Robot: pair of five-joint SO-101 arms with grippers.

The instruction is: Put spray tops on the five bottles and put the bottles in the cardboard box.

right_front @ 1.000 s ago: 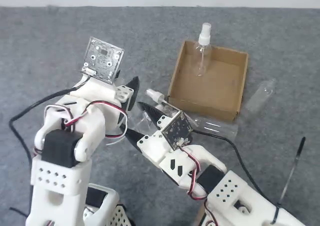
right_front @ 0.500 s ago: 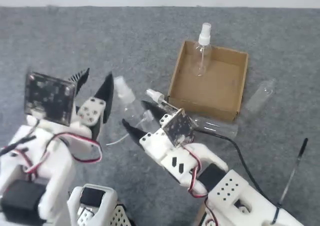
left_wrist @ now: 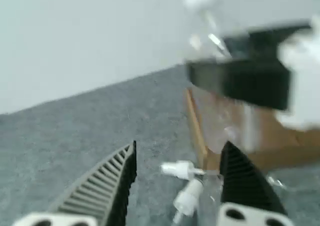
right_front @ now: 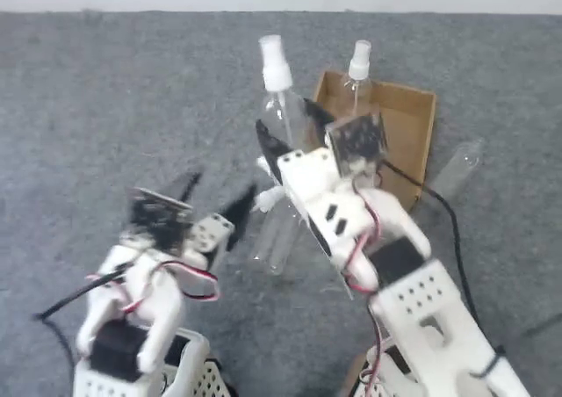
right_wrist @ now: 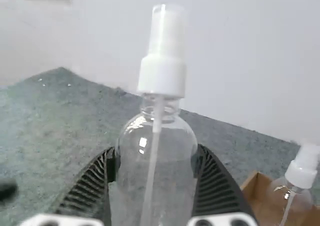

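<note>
My right gripper (right_front: 288, 136) is shut on a clear bottle (right_front: 279, 114) with a white spray top (right_front: 273, 61), held upright just beside the cardboard box (right_front: 413, 129). The right wrist view shows that bottle (right_wrist: 156, 151) clamped between both fingers (right_wrist: 216, 186). A second capped bottle (right_front: 357, 79) stands inside the box. My left gripper (right_front: 215, 202) is open above the carpet at the lower left, holding nothing. Ahead of it lie loose spray tops (left_wrist: 181, 169) and clear bottles (right_front: 278, 232). One uncapped bottle (right_front: 462, 163) lies to the right of the box.
Grey carpet (right_front: 105, 107) covers the table, with free room on the left and far side. A black cable (right_front: 452, 230) runs along the right arm. A white wall (left_wrist: 75, 36) rises behind.
My right gripper has lifted the capped bottle higher and carried it up toward the box. The left arm has drawn back toward the lower left, open.
</note>
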